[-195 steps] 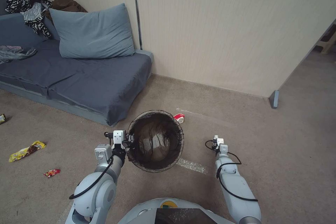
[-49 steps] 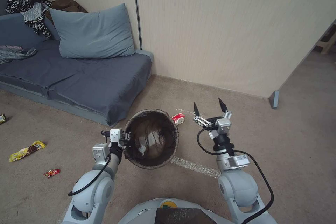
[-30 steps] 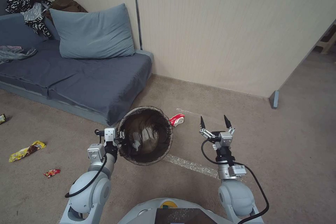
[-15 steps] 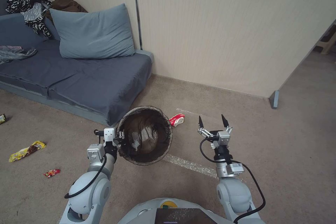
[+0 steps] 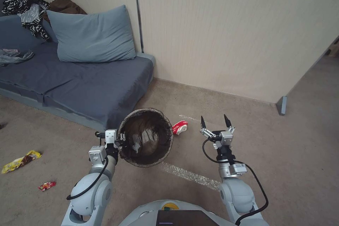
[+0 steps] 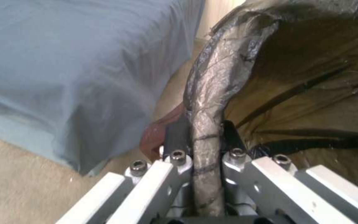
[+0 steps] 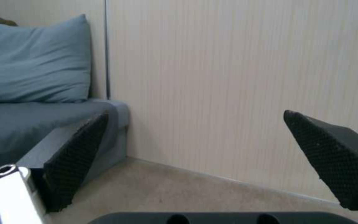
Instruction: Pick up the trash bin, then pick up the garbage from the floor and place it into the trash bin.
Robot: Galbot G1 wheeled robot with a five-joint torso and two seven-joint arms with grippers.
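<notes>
My left gripper (image 5: 122,140) is shut on the rim of the trash bin (image 5: 146,137), held off the carpet with its dark liner open upward; a white tissue lies inside. In the left wrist view the pads (image 6: 179,137) pinch the bagged rim of the trash bin (image 6: 212,93). A red-and-white paper cup (image 5: 180,127) lies on the floor just past the bin's right side. My right gripper (image 5: 214,120) hovers open to the right of the cup, its fingertips (image 7: 79,155) spread wide toward the wall. A yellow wrapper (image 5: 20,161) and a red wrapper (image 5: 47,185) lie far left.
A blue-grey sofa (image 5: 81,84) with a pillow (image 5: 92,35) and heaped clothes stands left of the bin, its corner close behind it. The beige wall (image 5: 229,35) runs behind. A tape strip (image 5: 190,176) marks the carpet. Open carpet lies to the right.
The whole head view has shifted, so the camera moved: floor and litter slid left and down. The left gripper still holds the bin. The right gripper rose well up and opened wide.
</notes>
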